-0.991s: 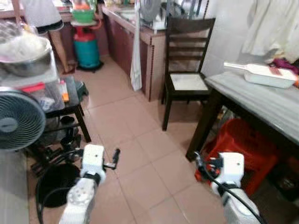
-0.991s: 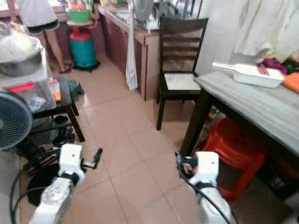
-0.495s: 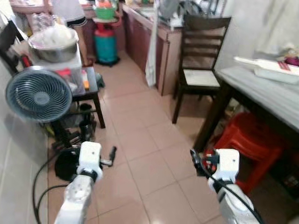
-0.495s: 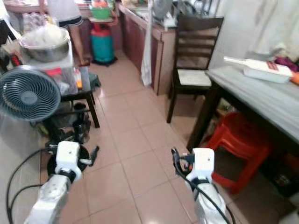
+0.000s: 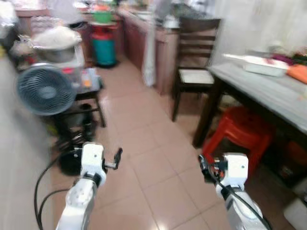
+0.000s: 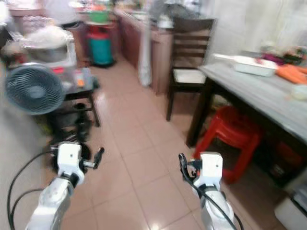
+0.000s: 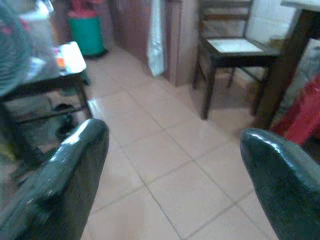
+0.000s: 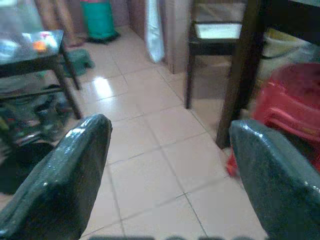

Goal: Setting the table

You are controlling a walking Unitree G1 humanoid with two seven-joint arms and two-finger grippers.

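Grey worktop [image 6: 268, 98] stands ahead on the right, carrying a white tray [image 6: 249, 63] and orange items [image 6: 290, 73]; a chair [image 6: 189, 62] sits at its end, a red stool [image 6: 230, 134] beneath. Left gripper [image 7: 172, 165] and right gripper [image 8: 170, 165] hang low over the tiled floor [image 6: 139, 158], fingers spread, holding nothing. Recommended: approach squarely, clear of the stool and the fan [image 6: 33, 88], raising arms only on arrival.

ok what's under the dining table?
A red plastic stool sits under the grey-topped table, beside its dark front leg. Further back it is dark and blurred; whatever else is there cannot be made out.
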